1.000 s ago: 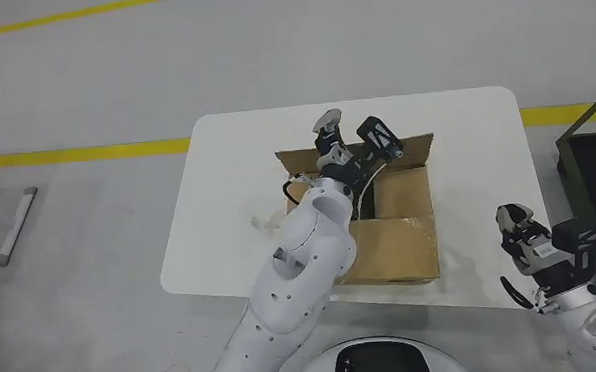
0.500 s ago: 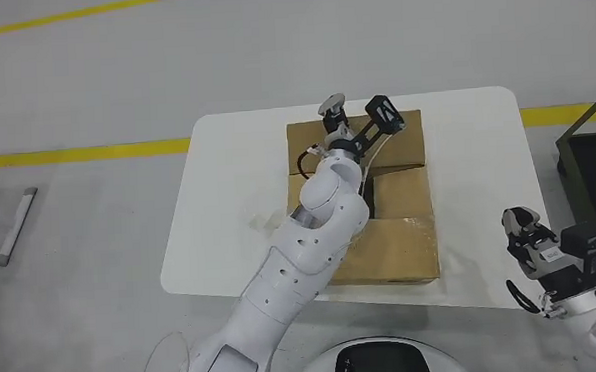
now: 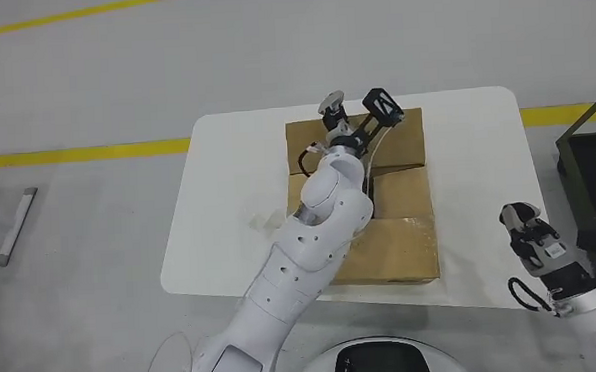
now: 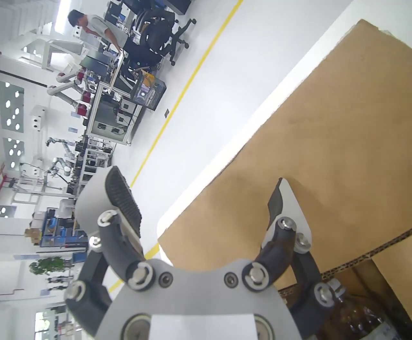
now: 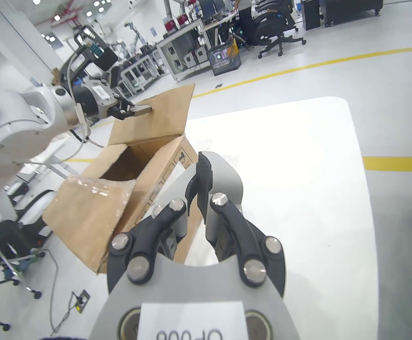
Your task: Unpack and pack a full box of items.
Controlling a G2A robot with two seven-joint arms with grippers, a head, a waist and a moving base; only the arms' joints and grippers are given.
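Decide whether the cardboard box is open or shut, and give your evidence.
Open: the box has its far flap raised, its near flap folded outward, and its dark inside showing between them.

I'm running this from afar, and the room is plainly a robotics lab on an open industrial floor. The pale grey floor [image 3: 123, 74] is marked with yellow lane lines [image 3: 76, 153]. Beyond my white desk [image 3: 477, 148] I see aluminium-framed test stations [image 4: 109, 119], other robot arms [image 4: 84, 95] on stands, black office chairs [image 5: 276, 27] at long benches, racks of blue bins [image 4: 64, 225] and bright ceiling lights [image 5: 98, 3].
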